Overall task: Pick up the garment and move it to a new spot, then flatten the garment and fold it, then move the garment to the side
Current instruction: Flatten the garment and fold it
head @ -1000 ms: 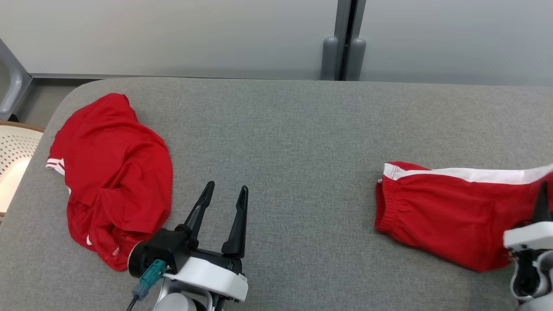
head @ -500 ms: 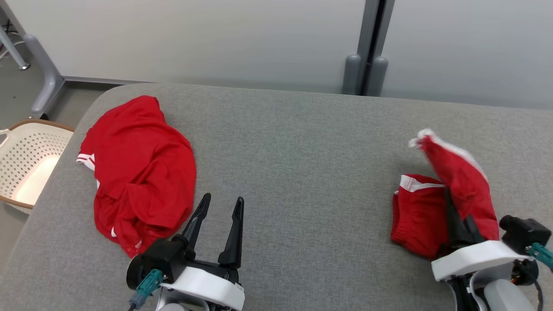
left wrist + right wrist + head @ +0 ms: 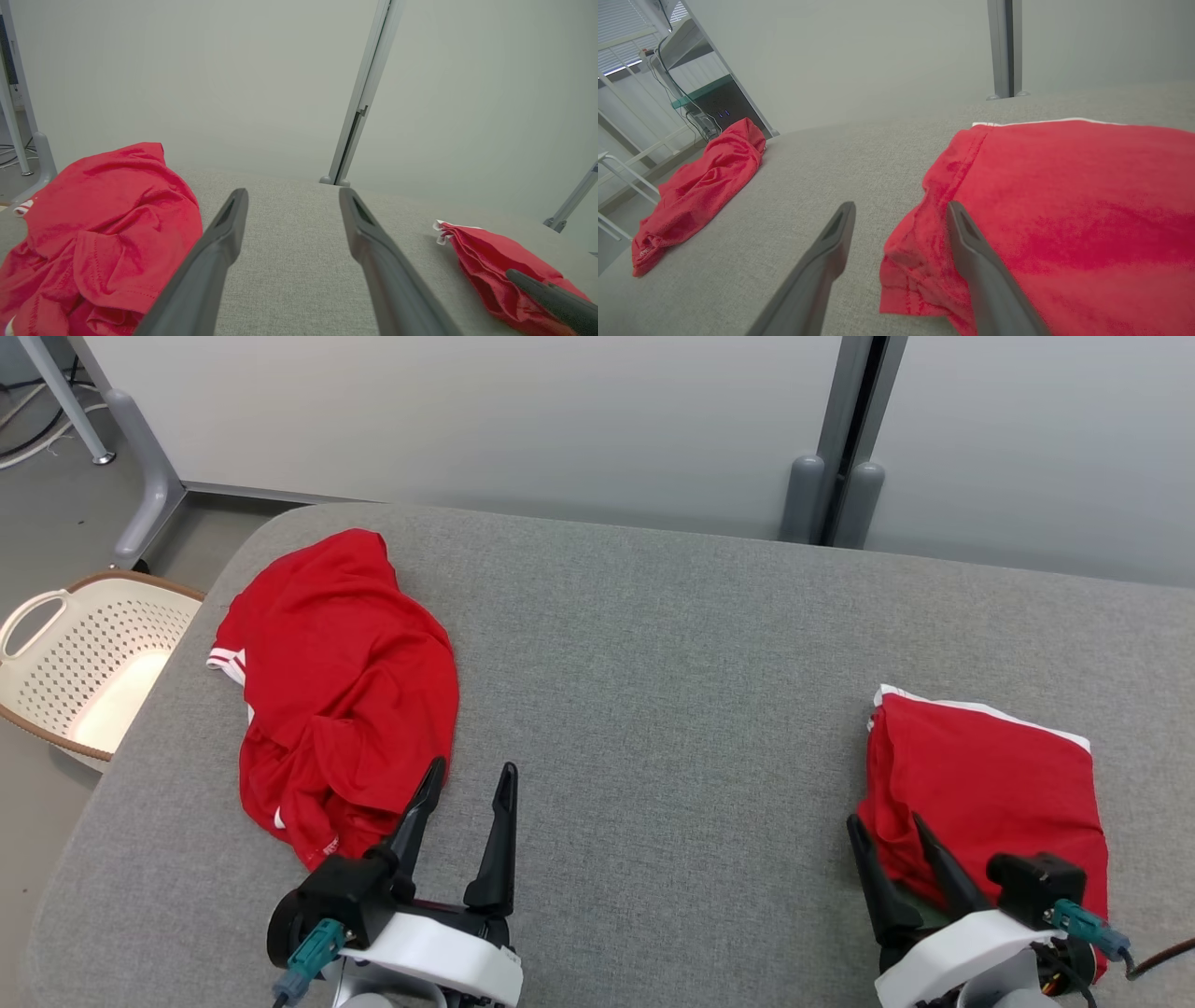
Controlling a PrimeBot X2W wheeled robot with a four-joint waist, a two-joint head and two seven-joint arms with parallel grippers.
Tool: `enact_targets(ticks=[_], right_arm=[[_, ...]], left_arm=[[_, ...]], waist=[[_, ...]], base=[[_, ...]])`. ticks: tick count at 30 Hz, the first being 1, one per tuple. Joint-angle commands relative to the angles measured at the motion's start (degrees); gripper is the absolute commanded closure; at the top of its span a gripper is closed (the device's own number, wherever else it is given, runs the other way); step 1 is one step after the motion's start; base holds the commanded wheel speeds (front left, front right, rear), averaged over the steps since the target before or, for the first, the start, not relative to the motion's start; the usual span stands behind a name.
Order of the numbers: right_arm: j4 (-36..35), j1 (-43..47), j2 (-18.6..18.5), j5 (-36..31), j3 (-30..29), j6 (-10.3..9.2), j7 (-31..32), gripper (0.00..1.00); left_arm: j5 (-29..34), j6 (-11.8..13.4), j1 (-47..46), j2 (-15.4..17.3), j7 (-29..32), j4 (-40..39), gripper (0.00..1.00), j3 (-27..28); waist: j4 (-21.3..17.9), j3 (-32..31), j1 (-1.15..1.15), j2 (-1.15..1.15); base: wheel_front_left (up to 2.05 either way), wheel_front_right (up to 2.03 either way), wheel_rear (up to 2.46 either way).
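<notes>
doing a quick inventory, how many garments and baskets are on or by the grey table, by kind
red garments: 2 (crumpled garment, folded garment)
laundry basket: 1
total: 3

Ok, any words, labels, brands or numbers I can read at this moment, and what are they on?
Nothing here is legible.
Small white print near the hem of the crumpled red garment, beside the left gripper: too small and blurred to read.
Folded red garment: a white stripe along one edge, no lettering visible.
</notes>
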Motion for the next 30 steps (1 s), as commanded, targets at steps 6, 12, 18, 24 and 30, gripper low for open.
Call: enact_targets(ticks=[6,12,18,24,30], right_arm=[[4.6,-1.0,-0.6,4.6,4.2,0.01,3.0,0.00],[6.6,-2.2,-0.9,6.9,8.7,0.01,5.8,0.00],[6.2,-4.0,-1.8,8.0,9.9,0.01,3.6,0.00],[2.4,-6.2,-3.7,8.0,6.0,0.01,0.5,0.00],[-3.8,-7.5,-7.5,-1.0,-3.1,0.01,-0.3,0.00]], left_arm=[[-0.4,0.3,0.2,0.2,-0.1,0.0,0.00,0.1],[-0.7,0.5,-0.3,0.2,-0.1,-0.3,0.00,0.0],[-0.6,0.5,-0.6,0.2,-0.1,-0.2,0.00,0.2],[0.0,0.3,-1.6,0.2,-0.1,-0.7,0.00,1.1],[0.6,0.0,-2.9,0.2,-0.1,-1.6,0.00,2.3]], waist=[[0.1,0.3,0.00,0.00],[-0.3,1.0,0.00,0.00],[-1.9,1.3,0.00,0.00],[-4.9,1.3,0.00,0.00],[-7.9,1.5,0.00,0.00]], base=[[0.00,0.00,0.00],[0.00,0.00,0.00],[0.00,0.00,0.00],[0.00,0.00,0.00],[0.00,0.00,0.00]])
